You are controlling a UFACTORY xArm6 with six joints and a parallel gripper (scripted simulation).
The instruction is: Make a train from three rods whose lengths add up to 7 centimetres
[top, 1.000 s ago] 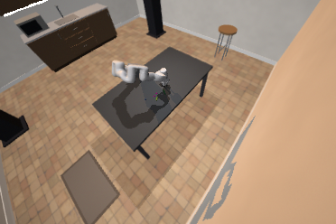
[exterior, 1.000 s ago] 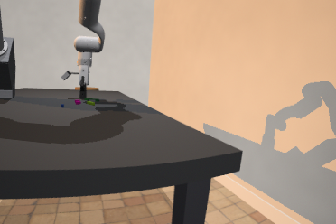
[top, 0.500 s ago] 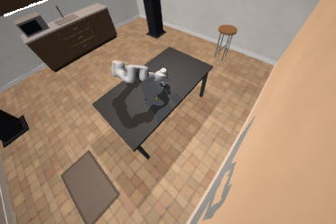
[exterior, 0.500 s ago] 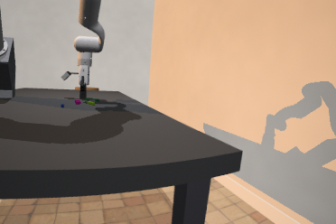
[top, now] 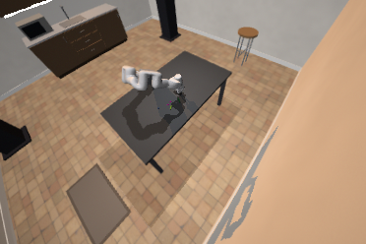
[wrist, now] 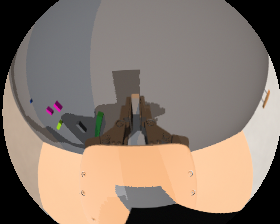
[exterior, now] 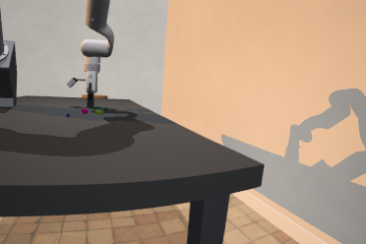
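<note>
My gripper (top: pixel 178 96) (exterior: pixel 91 96) (wrist: pixel 135 104) stands upright, low over the dark table (top: pixel 197 69) (exterior: pixel 148 157). Its fingers are nearly closed on a narrow grey piece that looks like the grey rod (wrist: pixel 135 130); most of it is hidden. To the left of the fingers in the wrist view lie a green rod (wrist: pixel 99 122) (exterior: pixel 93 109), a lime rod (wrist: pixel 59 125) (exterior: pixel 99 111), two magenta rods (wrist: pixel 50 111) (wrist: pixel 58 105) and a blue rod (wrist: pixel 31 101) (exterior: pixel 68 114). One magenta rod (exterior: pixel 85 111) shows in the exterior view. These rods lie apart from the gripper.
The arm's shadow falls across the table top. A wooden stool (top: pixel 247 32) stands beyond the table's far end. An orange wall (exterior: pixel 271 49) runs along one side. A second arm on a black pedestal (top: pixel 167 17) stands at the back.
</note>
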